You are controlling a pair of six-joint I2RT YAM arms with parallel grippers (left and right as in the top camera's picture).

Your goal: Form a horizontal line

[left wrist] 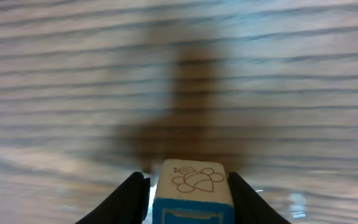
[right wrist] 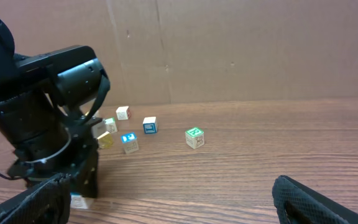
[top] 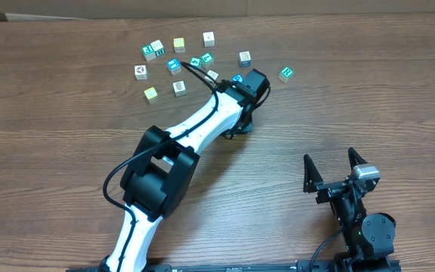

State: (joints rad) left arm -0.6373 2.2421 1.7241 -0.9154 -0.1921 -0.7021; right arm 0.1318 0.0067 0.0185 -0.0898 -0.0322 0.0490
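My left gripper (left wrist: 188, 198) is shut on a small wooden cube (left wrist: 193, 179) with a white face showing a bee drawing and a blue face. In the overhead view this gripper (top: 241, 125) points down at the table, in front of the scattered cubes. In the right wrist view the cube (right wrist: 79, 201) sits at table level under the gripper (right wrist: 73, 183). No straight row of cubes shows. My right gripper (top: 337, 171) is open and empty near the front right, fingers apart in its own view (right wrist: 173, 208).
Several loose cubes lie scattered at the back: teal (top: 149, 51), yellow (top: 179, 44), white (top: 208, 38), grey-picture (top: 245, 57), green (top: 285, 73), blue (top: 174, 66), yellow (top: 150, 93). The left arm (top: 195, 125) crosses the table middle. A cardboard wall stands behind.
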